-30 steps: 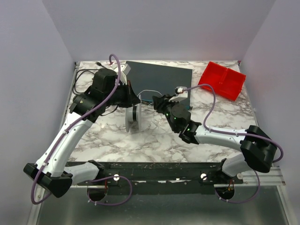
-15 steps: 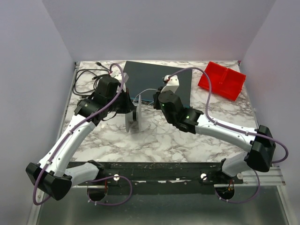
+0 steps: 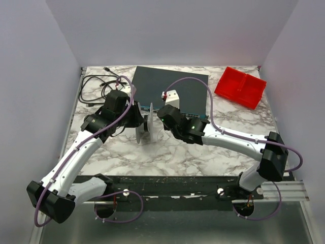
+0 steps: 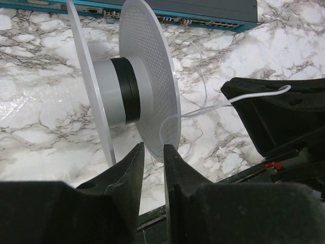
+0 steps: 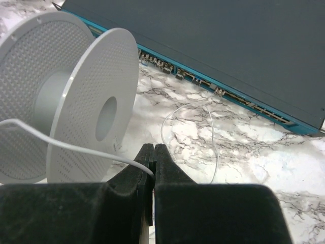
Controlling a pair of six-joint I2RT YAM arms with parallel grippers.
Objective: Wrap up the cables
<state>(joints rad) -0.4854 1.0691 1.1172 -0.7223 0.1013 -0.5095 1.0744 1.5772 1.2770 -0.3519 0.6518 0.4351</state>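
Where the wire [image 5: 101,154] enters from the left edge of the right wrist view, it crosses the face of the spool [image 5: 86,91] and ends at bottom centre in the right gripper [image 5: 153,152]. That gripper's fingers are pressed together on the wire with no gap showing. More of the same thin white wire lies in a loose loop on the marble table [image 3: 177,152], between the spool and the port strip of the switch [image 5: 228,40].

From the left wrist, the wire arcs from the right gripper at the right of the frame over to the flange at centre. The left gripper [image 4: 152,152] has its fingers a narrow slit apart, with the flange's lower rim showing beyond that slit.

From above, the spool stands on edge at mid-frame with a gripper close on either side. The switch lies just behind it, a red tray [image 3: 240,87] sits at upper right and a black cord [image 3: 94,81] at upper left.
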